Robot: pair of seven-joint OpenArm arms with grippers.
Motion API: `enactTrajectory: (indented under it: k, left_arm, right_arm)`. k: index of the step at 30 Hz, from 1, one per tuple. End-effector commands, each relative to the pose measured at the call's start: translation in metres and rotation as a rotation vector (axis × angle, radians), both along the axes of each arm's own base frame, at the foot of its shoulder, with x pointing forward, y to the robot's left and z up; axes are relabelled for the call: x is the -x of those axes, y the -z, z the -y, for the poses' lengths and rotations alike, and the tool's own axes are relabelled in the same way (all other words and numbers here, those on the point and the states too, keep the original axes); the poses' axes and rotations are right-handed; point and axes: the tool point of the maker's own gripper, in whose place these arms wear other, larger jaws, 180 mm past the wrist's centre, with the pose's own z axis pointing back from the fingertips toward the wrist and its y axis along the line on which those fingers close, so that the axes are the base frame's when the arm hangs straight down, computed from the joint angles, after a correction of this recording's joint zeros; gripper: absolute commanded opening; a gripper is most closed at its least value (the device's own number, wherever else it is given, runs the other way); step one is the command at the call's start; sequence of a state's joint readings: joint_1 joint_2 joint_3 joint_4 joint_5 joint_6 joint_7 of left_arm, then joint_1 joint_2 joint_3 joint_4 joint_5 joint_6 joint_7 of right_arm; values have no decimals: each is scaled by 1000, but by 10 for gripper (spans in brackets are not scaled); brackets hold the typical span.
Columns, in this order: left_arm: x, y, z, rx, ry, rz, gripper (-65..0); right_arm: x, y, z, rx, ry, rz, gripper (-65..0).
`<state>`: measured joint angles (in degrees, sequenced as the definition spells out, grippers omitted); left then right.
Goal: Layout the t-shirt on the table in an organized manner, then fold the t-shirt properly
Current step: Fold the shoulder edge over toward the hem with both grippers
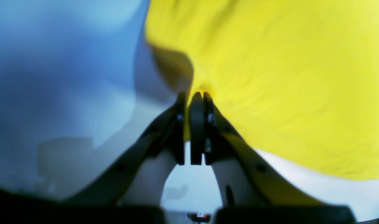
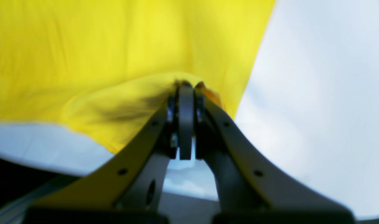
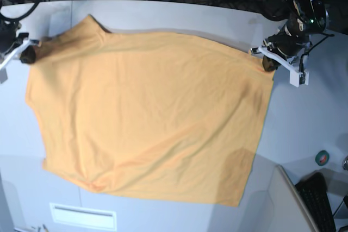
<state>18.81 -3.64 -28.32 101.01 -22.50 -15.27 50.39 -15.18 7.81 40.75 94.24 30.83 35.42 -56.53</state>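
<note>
The orange t-shirt (image 3: 147,112) is lying spread across the middle of the white bench (image 3: 304,129), filling most of the base view. Its body is mostly flat, with soft ripples running through the cloth and a small bunched fold near the lower left corner. The lower edge is sitting close to the near side of the bench, just above a narrow slot in the surface.

The left end effector (image 3: 267,61) is sitting at the shirt's upper right corner in the base view, and the right end effector (image 3: 28,54) is at the upper left corner. The cloth between them is stretching across the far part of the bench.

In the left wrist view, the left end effector (image 1: 195,96) is pressing its fingers (image 1: 180,124) together on a gathered bit of the shirt's edge (image 1: 270,77), which looks yellow in this camera. The bench (image 1: 332,186) is showing pale beneath the cloth.

In the right wrist view, the right end effector (image 2: 187,85) is likewise pinching a raised fold of the shirt (image 2: 114,46), its fingers (image 2: 185,124) closed tight on the fabric. The cloth is lifting slightly off the bench (image 2: 316,93) at that pinch and casting a dark shadow just beside the fingers.

A small round green and red object (image 3: 323,157) is resting on the bench well to the right of the shirt, and a dark keyboard (image 3: 318,202) is sitting at the lower right corner.
</note>
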Motion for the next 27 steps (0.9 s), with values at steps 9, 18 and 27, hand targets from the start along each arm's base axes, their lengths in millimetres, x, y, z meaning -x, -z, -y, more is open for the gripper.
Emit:
enactTrajectory:
  k: [9,18,27]
  left_arm:
    - [-67,-28,-8,45,-91,80,-650]
    - [-107,-6,-5,142,-124,45,-650]
    - [-142,-12,-5,188,-164,76,-650]
  right_arm:
    - [-69,-11,23,76,22,22,-650]
    - [-128,-14,-2,40,-85,84,-650]
    - [-172,-8,-15,-36,-101,126,-650]
